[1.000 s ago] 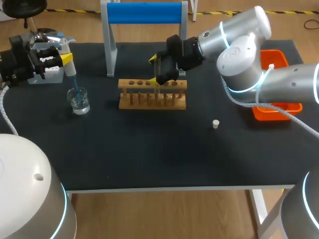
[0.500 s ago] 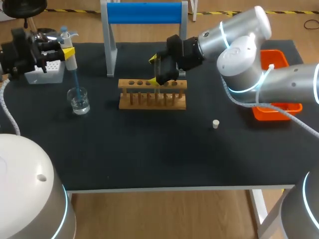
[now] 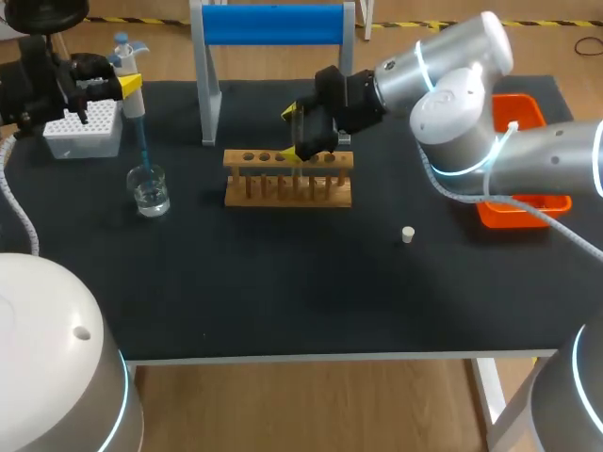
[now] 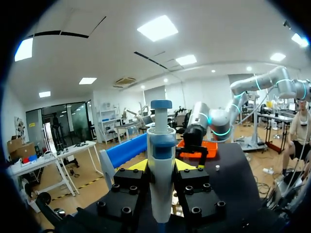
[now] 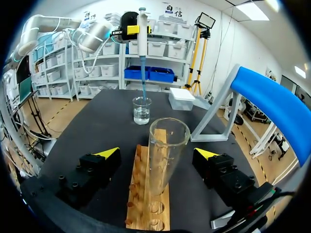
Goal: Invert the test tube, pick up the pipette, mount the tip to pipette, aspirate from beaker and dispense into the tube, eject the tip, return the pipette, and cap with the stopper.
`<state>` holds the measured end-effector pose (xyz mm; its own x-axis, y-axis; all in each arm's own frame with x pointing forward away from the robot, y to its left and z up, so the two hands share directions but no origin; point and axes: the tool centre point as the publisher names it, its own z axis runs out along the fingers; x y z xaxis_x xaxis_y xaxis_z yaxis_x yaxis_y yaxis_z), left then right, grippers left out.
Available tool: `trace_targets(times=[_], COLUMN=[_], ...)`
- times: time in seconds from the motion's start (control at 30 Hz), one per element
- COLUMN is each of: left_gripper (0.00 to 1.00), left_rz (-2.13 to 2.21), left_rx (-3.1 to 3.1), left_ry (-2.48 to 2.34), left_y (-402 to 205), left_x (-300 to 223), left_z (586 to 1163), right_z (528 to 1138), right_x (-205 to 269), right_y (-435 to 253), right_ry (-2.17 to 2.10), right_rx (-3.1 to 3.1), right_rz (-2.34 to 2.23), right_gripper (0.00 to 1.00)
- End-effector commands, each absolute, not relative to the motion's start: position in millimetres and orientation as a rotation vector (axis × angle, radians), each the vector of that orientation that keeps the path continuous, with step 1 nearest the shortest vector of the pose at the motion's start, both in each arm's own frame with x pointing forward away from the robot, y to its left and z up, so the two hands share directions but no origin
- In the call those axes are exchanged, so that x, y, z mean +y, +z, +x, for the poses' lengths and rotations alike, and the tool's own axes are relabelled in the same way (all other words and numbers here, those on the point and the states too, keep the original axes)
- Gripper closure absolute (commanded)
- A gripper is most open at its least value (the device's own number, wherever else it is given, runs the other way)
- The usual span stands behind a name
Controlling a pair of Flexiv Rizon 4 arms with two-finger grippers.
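The pipette (image 4: 161,145) is held upright by the left pincer (image 4: 162,170), whose black fingers are clenched against its white barrel from both sides. A blue band and a blue plunger button are seen at its upper end. A translucent blue tip (image 5: 144,80) is mounted on its lower end, and the end of that tip is held at the mouth of the beaker (image 5: 142,110). Whether it dips inside the rim cannot be told. The beaker is small and clear, with liquid in its lower part, and is set on the dark surface (image 3: 283,282) near a white tip box (image 3: 83,130).

The test tube (image 5: 166,160) is clear glass and stands mouth up in a hole of the wooden rack (image 3: 287,177). The right pincer (image 5: 158,154) is released: its yellow-tipped fingers are spread on either side of the tube, and neither touches it.

A small pale stopper (image 3: 407,234) lies alone on the surface, apart from the rack. A blue-topped stand (image 3: 273,24) is placed behind the rack, and an orange tray (image 3: 523,202) is partly hidden under the right arm.
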<state>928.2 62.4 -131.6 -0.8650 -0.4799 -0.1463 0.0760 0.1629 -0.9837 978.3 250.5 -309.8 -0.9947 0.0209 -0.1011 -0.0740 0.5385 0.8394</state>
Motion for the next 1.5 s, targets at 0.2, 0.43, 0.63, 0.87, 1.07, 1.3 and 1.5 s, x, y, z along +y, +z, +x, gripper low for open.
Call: trace_targets(times=[0.2,0.43,0.63,0.87,1.07,1.3,1.5], left_gripper=[1.00,1.00,1.00,1.00,1.00,1.00,1.00], left_rz=[-0.366,-0.369,-0.399,-0.428,-0.451,-0.424,-0.399], left_rx=[2.016,2.054,2.075,2.084,2.074,2.065,2.076], left_ry=[-1.728,-1.735,-1.739,-1.770,-1.830,-1.890,-1.932], left_y=[-105,-84,-74,-58,-39,-18,-2], left_x=[52,32,19,1,-16,-41,-69], left_z=[922,921,924,925,926,929,933], right_z=[979,979,979,979,979,979,979], right_x=[250,250,250,250,250,250,250], right_y=[-309,-309,-309,-309,-309,-309,-309], right_ry=[1.461,1.461,1.461,1.461,1.461,1.461,1.461], right_rx=[2.671,2.671,2.671,2.671,2.671,2.671,2.671], right_rz=[-0.047,-0.047,-0.047,-0.047,-0.047,-0.047,-0.047], right_gripper=[0.00,0.00,0.00,0.00,0.00,0.00,0.00])
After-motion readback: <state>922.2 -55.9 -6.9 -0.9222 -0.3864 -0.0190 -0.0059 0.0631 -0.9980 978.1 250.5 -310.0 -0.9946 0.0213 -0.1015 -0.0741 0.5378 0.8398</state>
